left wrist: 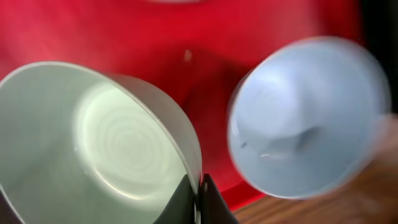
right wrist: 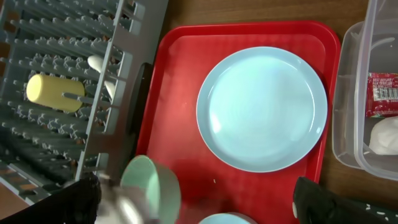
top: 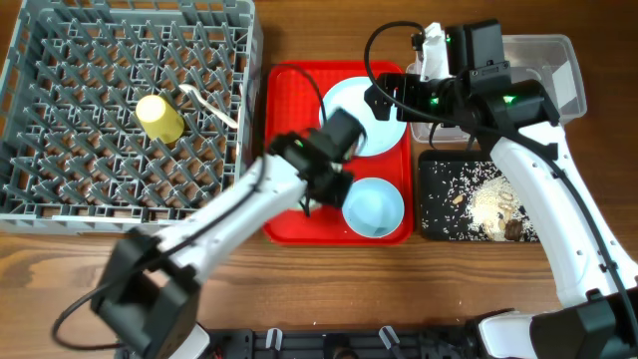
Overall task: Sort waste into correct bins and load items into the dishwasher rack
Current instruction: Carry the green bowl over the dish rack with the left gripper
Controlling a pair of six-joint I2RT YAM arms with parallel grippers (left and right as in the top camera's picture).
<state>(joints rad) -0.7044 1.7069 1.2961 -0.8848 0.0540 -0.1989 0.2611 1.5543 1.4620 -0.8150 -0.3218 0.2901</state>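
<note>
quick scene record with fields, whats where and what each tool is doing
rack: yellow cup and a cream utensil inside
red tray: light-blue plate, light-blue bowl
left tool: shut on the rim of the pale-green bowl, over the red tray
right tool: open, empty
clear tub: red sachet, white tissue
black tray: rice grains, brown bits

Only one thing carries print: the red sachet wrapper [right wrist: 384, 94], lying inside the clear tub [right wrist: 346, 118] in the right wrist view; a few short lines of small white lettering run across its upper part, too small and soft to make out as words; the overhead and left wrist views show no lettering that can be read.
</note>
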